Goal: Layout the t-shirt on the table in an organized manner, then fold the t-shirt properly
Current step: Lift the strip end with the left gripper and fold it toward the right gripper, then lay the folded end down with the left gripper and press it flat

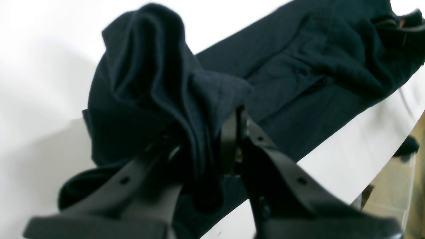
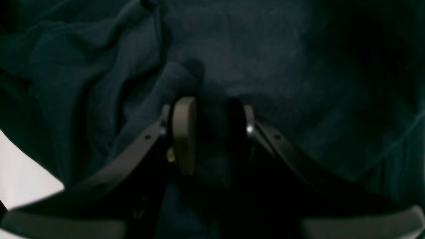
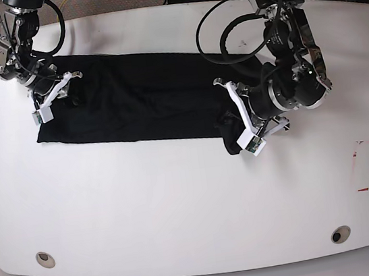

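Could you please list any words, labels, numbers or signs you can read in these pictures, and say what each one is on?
None can be read.
The table carries only a red-marked rectangle, with no letters visible.
The t-shirt shows no print or readable label.
The left gripper and right gripper show no legible markings.

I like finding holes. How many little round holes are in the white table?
2. One round hole is near the table's front edge on the base view's left, the other round hole near the front edge on its right. The t-shirt could hide more.

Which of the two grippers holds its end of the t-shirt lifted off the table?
The left gripper: its t-shirt end is bunched up; the right gripper end lies flat.
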Controlling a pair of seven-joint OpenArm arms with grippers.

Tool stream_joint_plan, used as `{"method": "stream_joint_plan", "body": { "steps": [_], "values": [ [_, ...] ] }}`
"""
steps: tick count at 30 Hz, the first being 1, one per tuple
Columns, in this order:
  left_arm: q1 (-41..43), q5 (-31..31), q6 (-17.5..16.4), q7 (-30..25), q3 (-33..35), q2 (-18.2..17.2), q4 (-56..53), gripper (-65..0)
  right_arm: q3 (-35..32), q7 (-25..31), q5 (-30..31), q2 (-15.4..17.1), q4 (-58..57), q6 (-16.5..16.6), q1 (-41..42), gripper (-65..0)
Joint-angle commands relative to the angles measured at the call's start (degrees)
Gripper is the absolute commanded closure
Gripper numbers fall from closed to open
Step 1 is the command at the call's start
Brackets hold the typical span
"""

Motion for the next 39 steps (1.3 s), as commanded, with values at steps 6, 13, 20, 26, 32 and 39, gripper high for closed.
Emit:
{"method": "stream_joint_plan", "body": {
  "steps": [6,13,20,26,32,39],
  "values": [
    [-0.85,0.30,-0.01,-1.20,1.52,1.45,-0.97,-4.9,-0.04,-2.10,-1.44,0.58,1.01,-0.16,0.10,-17.9],
    [-1.11,0.30,-0.01,-1.20,1.52,1.45,-3.96,-4.9,-0.04,-2.28,-1.44,0.58,3.04,-0.16,-0.17,-17.9],
    [-1.20,0.12,-0.01,-1.20,1.79,1.45,-4.22,-8.9,-0.04,-2.36,-1.44,0.58,3.04,-0.16,-0.17,-17.9],
    [-1.29,-0.05,-0.10,-1.11,6.36,1.53,-4.31,-28.7,-0.04,-2.36,-1.44,0.58,3.04,-0.16,-0.17,-17.9],
    [-2.43,-2.16,-0.36,-0.85,13.30,1.97,-3.35,-33.9,-0.04,-2.36,-1.44,0.58,3.04,-0.16,-0.17,-17.9],
    [-5.24,-8.49,-0.36,1.13,12.07,2.24,-1.32,-33.2,-0.04,-2.36,-1.44,0.58,3.04,-0.16,-0.17,-17.9]
  ]
}}
